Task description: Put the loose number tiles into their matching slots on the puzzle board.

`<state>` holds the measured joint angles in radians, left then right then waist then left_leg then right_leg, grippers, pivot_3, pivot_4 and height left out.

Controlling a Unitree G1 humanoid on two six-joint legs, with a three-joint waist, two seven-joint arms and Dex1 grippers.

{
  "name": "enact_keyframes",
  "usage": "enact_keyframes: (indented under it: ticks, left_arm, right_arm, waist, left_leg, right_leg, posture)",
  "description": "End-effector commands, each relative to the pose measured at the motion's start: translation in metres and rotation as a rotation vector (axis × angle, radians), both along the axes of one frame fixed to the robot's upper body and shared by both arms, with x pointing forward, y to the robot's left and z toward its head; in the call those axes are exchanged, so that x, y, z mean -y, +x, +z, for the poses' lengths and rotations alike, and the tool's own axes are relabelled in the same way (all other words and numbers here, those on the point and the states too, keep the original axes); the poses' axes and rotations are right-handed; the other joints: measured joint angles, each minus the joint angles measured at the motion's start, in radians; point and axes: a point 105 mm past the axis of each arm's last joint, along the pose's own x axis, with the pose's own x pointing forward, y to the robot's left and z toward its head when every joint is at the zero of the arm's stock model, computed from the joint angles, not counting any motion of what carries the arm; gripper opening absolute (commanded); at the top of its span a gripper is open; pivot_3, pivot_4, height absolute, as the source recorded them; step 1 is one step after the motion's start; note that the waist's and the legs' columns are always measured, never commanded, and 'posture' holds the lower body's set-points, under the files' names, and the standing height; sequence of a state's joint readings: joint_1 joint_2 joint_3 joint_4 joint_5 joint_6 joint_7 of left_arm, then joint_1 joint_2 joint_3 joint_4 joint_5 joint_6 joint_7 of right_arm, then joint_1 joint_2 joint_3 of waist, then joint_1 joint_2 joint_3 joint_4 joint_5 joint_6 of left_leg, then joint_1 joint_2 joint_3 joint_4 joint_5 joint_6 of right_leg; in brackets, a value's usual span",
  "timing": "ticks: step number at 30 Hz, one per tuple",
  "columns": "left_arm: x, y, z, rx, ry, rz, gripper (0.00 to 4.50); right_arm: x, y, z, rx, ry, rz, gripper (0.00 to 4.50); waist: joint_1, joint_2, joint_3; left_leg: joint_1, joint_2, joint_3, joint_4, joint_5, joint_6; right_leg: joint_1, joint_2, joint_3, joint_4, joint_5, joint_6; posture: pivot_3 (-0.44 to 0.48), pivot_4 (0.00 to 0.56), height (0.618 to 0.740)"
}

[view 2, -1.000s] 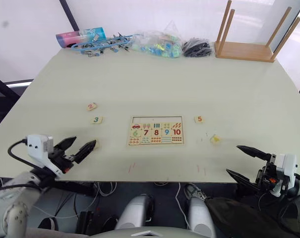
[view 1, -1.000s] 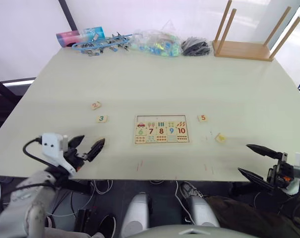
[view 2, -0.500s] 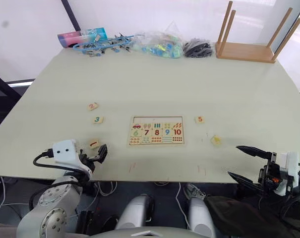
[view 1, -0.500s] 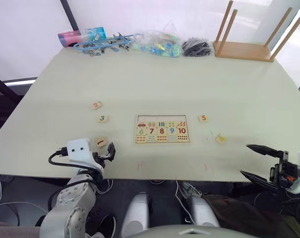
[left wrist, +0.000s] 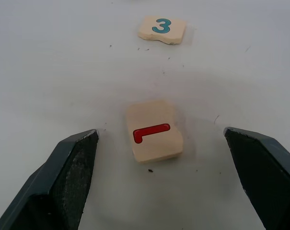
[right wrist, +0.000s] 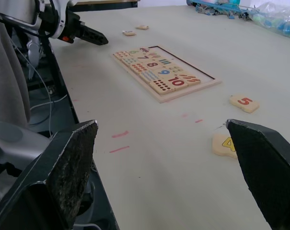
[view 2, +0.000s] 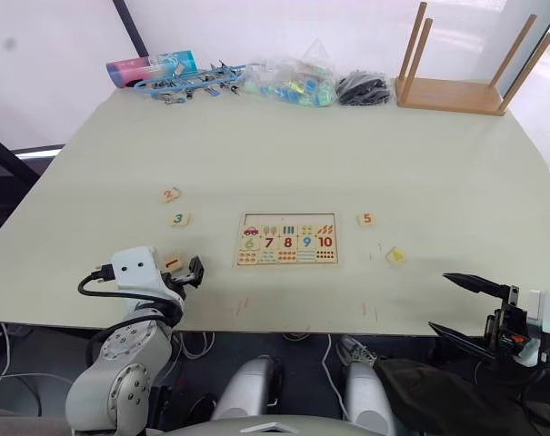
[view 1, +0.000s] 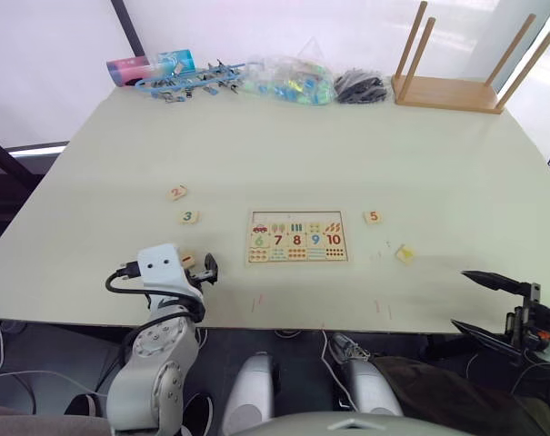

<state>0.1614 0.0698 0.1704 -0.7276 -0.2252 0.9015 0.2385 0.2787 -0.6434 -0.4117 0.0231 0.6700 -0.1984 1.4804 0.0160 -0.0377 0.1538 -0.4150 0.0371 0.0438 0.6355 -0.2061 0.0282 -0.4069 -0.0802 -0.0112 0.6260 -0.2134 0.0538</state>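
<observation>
My left gripper [left wrist: 159, 143] stands wide open and empty astride the 1 tile [left wrist: 154, 130], left of the board [view 1: 296, 237]; closing on the skewed tile risks twisting it; right gripper [right wrist: 183, 158] open, idle.

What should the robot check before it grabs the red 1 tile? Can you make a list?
1. Left claw open: ok.
2. Red 1 tile between its fingers: ok.
3. Tile lies flat on the table, nothing touching it: ok.
4. Green 3 tile well away from the grab: ok.
5. Top slots on the puzzle board empty: ok.
6. Right claw away from the board: ok.
</observation>
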Motion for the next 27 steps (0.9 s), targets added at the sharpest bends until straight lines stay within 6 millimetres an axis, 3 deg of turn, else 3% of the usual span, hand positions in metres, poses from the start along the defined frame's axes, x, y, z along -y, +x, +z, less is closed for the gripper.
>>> enact_keyframes:
  ticks: [1, 10, 17, 18, 19, 20, 27]
  left_arm:
    - [-0.002, 0.0, 0.002, 0.002, 0.018, 0.018, 4.45]
    - [-0.013, 0.002, -0.005, -0.042, 0.041, 0.08, 4.45]
    - [-0.011, 0.004, -0.012, -0.087, 0.044, 0.084, 2.56]
    - [-0.012, 0.003, -0.014, -0.095, 0.045, 0.088, 1.84]
    - [-0.012, 0.002, -0.014, -0.098, 0.041, 0.095, 1.65]
    - [-0.014, 0.001, -0.016, -0.103, 0.032, 0.107, 1.11]
    - [-0.016, -0.002, -0.019, -0.101, -0.01, 0.126, 1.0]
  right_arm:
    - [0.007, -0.001, 0.007, 0.037, 0.0, -0.022, 4.5]
    - [0.006, 0.001, 0.006, 0.044, 0.0, -0.019, 4.5]
    - [0.005, 0.001, 0.006, 0.05, -0.002, -0.011, 4.5]
    - [0.005, 0.001, 0.006, 0.051, -0.003, -0.011, 4.5]
    - [0.005, 0.001, 0.006, 0.052, -0.003, -0.011, 4.5]
    - [0.005, 0.001, 0.006, 0.052, -0.003, -0.011, 4.5]
    - [0.004, 0.001, 0.005, 0.056, -0.001, -0.011, 4.5]
  waist:
    - [0.0, 0.0, 0.0]
    - [0.0, 0.003, -0.002]
    - [-0.001, 0.006, -0.004]
    - [-0.001, 0.006, -0.005]
    - [-0.001, 0.007, -0.005]
    - [-0.002, 0.008, -0.006]
    - [-0.002, 0.012, -0.011]
  left_leg:
    - [0.0, 0.0, 0.0, 0.0, 0.0, 0.0]
    - [0.0, 0.0, 0.0, 0.0, 0.0, 0.0]
    - [0.0, 0.0, 0.0, 0.0, 0.0, 0.0]
    - [0.001, 0.0, 0.0, 0.0, 0.0, 0.0]
    - [0.001, 0.0, 0.0, 0.0, 0.0, 0.0]
    - [0.001, 0.0, 0.0, 0.0, 0.0, 0.0]
    - [0.001, 0.0, 0.001, 0.0, 0.0, 0.0]
  right_leg:
    - [0.0, 0.0, 0.0, 0.0, 0.0, 0.0]
    - [0.0, 0.0, 0.0, 0.0, 0.0, 0.0]
    - [0.0, 0.0, 0.0, 0.0, 0.0, 0.0]
    - [0.0, 0.0, 0.0, 0.0, 0.0, 0.0]
    - [0.0, 0.0, 0.0, 0.0, 0.0, 0.0]
    - [0.0, 0.001, 0.0, 0.0, 0.0, 0.0]
    - [0.0, 0.001, 0.001, 0.0, -0.001, 0.002]
  posture:
    - [0.0, 0.15, 0.74]
    - [0.0, 0.15, 0.74]
    - [0.0, 0.15, 0.74]
    - [0.0, 0.15, 0.74]
    - [0.0, 0.15, 0.74]
    - [0.0, 0.15, 0.74]
    - [0.0, 0.15, 0.74]
